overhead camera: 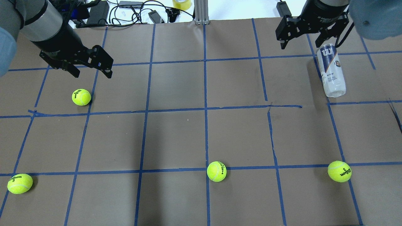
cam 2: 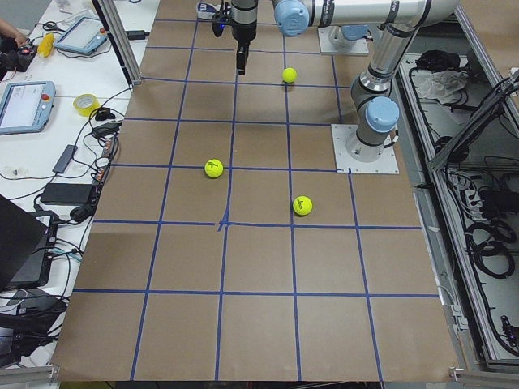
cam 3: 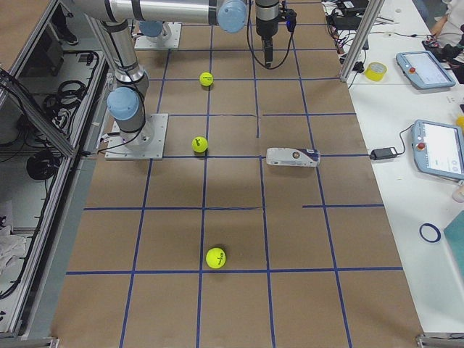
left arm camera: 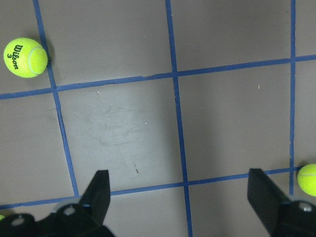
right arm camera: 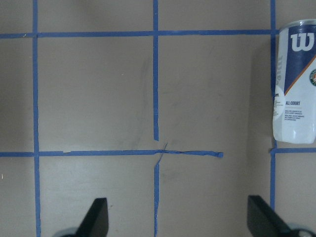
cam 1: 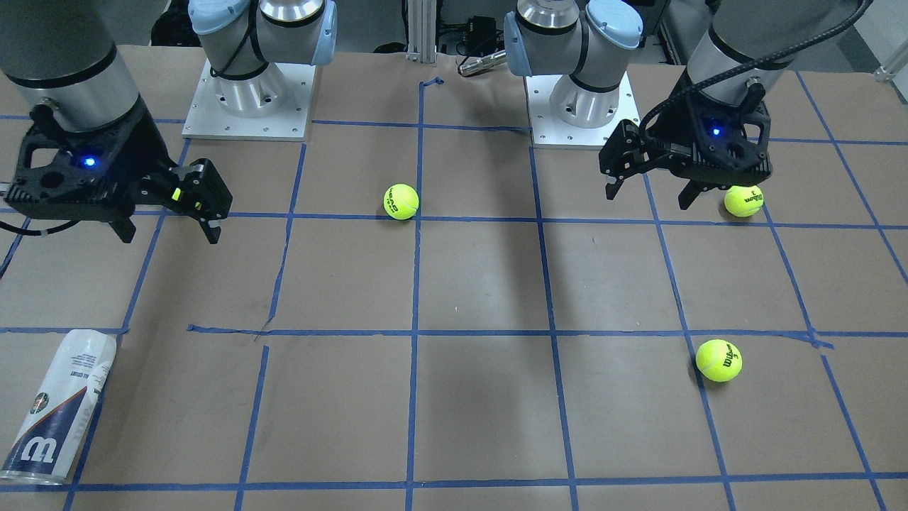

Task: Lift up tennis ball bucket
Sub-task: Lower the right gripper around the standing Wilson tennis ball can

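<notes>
The tennis ball bucket (overhead camera: 331,70) is a slim can with a white and navy "W" label. It lies on its side at the far right of the table and also shows in the front view (cam 1: 60,408) and the right wrist view (right arm camera: 295,81). My right gripper (overhead camera: 300,45) is open and empty. It hovers above the table just beyond and left of the can's "W" end, not touching it (right arm camera: 180,222). My left gripper (overhead camera: 92,75) is open and empty above the far left of the table (left arm camera: 180,197).
Several yellow-green tennis balls lie loose: one near my left gripper (overhead camera: 81,97), one at the near left (overhead camera: 19,183), one at the near middle (overhead camera: 216,171), one at the near right (overhead camera: 339,171). Cables and a tape roll (overhead camera: 181,3) lie beyond the far edge.
</notes>
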You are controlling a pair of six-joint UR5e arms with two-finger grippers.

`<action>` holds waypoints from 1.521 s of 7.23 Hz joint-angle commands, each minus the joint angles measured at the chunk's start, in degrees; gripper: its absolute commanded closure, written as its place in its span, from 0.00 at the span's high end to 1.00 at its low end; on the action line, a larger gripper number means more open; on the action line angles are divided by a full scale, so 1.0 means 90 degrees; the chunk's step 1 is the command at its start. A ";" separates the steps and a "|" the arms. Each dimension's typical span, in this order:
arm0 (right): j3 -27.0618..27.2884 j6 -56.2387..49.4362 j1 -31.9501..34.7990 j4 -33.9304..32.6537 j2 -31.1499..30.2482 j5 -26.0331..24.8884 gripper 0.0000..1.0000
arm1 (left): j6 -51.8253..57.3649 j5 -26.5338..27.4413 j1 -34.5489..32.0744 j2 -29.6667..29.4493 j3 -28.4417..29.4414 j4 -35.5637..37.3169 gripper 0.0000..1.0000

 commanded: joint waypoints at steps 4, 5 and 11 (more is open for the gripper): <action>-0.1496 -0.0063 -0.1650 -0.1114 0.2793 0.0014 1.00 | -0.0012 0.0102 -0.0004 0.0125 -0.0061 -0.0127 1.00; -0.1702 -0.0072 -0.1651 -0.1376 0.3135 0.0015 1.00 | -0.0070 0.0112 -0.0004 0.0116 -0.0090 -0.0176 1.00; -0.1704 -0.0862 -0.1817 -0.2296 0.4222 -0.0004 1.00 | -0.0129 0.0024 -0.0004 -0.0118 -0.0178 -0.0215 1.00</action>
